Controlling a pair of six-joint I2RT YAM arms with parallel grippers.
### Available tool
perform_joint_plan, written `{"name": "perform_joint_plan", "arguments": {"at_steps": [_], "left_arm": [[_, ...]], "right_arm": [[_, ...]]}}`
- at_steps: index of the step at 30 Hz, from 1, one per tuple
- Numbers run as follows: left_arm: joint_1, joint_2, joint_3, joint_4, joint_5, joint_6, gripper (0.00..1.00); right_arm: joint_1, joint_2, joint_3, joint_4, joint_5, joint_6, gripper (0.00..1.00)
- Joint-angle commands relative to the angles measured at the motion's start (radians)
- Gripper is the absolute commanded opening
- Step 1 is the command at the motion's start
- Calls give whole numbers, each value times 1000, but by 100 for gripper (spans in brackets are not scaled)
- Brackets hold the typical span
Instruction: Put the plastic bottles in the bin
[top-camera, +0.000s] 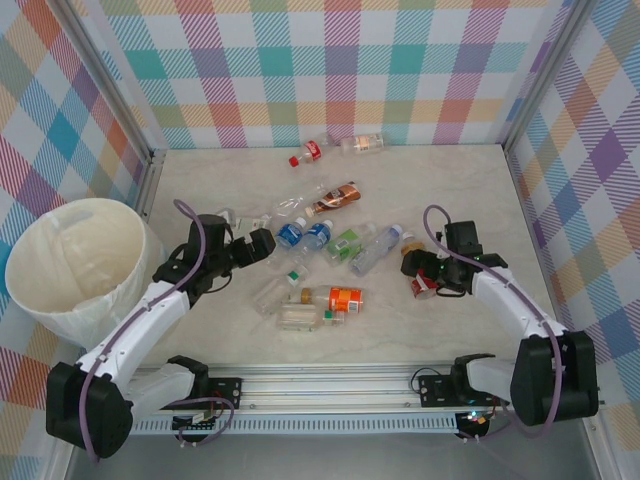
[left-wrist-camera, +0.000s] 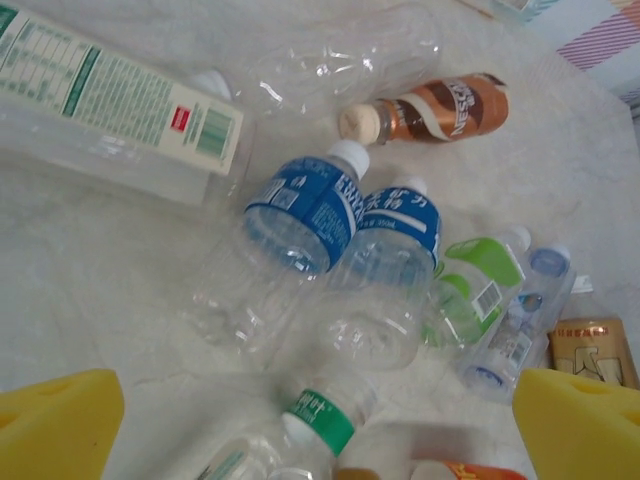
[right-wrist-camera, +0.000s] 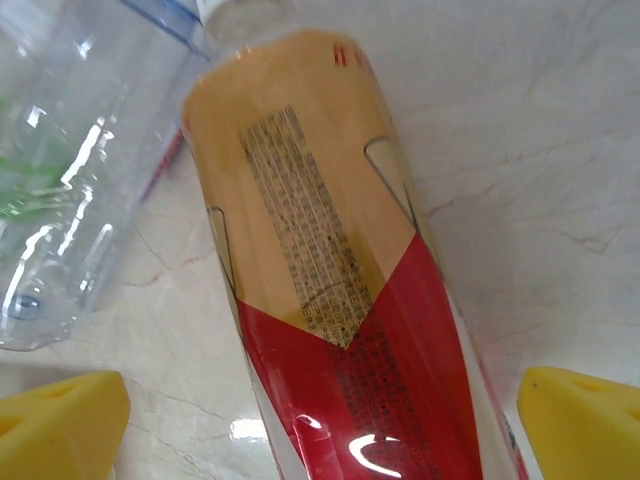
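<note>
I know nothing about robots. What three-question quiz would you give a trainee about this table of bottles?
1. True or false: the bin stands on the left arm's side of the table.
2. What lies between the fingers of the right gripper? A) a green-labelled bottle B) a tan-and-red labelled bottle C) nothing
3. How many blue-labelled bottles lie side by side ahead of the left gripper?
Key: 1 true; 2 B; 3 two.
</note>
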Motion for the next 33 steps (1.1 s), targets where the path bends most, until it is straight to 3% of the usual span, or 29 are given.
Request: {"name": "perform_joint_plan", "arguments": {"at_steps": [1, 8, 13, 18, 21, 23, 27, 31, 33], "left_arm": [[-15, -32, -33, -48, -6, -23, 100], [-15, -5, -15, -36, 0, -23, 100], [-15, 23, 11, -45, 59, -15, 100], [-16, 40, 5, 33, 233, -53, 100], [-19, 47, -11, 180, 366, -108, 100], [-22, 46, -17, 258, 440, -147, 100], [-35, 46, -2, 360, 543, -187, 100], [-66, 63, 58, 365, 636, -170, 100], [-85, 62, 82, 350, 620, -166, 100]], "right_arm": [[43, 49, 37, -35, 62, 65, 100], [134, 161, 24, -18, 268, 181, 97], [163, 148, 3, 28, 306, 166, 80], [203, 80, 14, -18, 353, 153, 68], [254, -20, 8, -3, 346, 139, 65], [294, -98, -1, 35, 312, 109, 64], [356, -224, -46, 199, 67, 21, 62], [428, -250, -54, 315, -108, -10, 60], [455, -236, -58, 381, -173, -15, 60]]}}
